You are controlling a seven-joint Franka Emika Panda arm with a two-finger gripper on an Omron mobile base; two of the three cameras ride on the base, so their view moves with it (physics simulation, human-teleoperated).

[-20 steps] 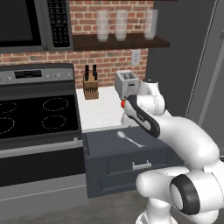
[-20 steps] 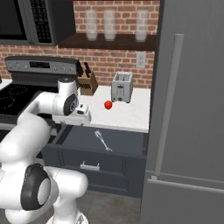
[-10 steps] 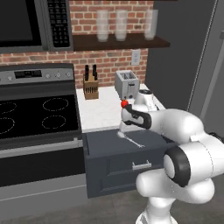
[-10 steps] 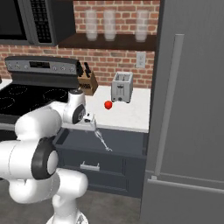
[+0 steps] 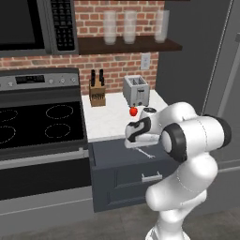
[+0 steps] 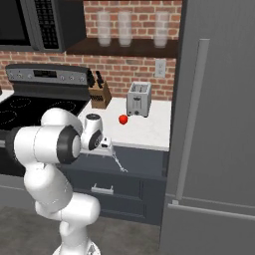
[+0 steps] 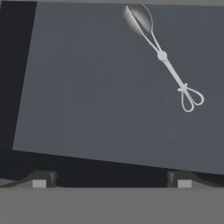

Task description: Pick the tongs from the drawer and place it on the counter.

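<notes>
Left base view: drawer [image 5: 126, 180] pulled open under counter [image 5: 110, 124]; gripper [image 5: 132, 143] over its front, near the middle, tongs [image 5: 148, 153] just beside it on drawer floor.
Right base view: tongs [image 6: 119, 164] lie diagonal.
Hand view: fingertips [image 7: 40, 180] spread wide, holding nothing; tongs [image 7: 162, 57] upper right, spoon end toward top edge, loop end lower right.

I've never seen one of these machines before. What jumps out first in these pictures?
The big white robot arm bends low over an open dark drawer beside the black stove. On the drawer's floor lie slim silvery tongs, with the gripper poised open above them and off to one side, not touching. Behind, on the white counter, a small red fruit sits in front of a toaster.
</notes>
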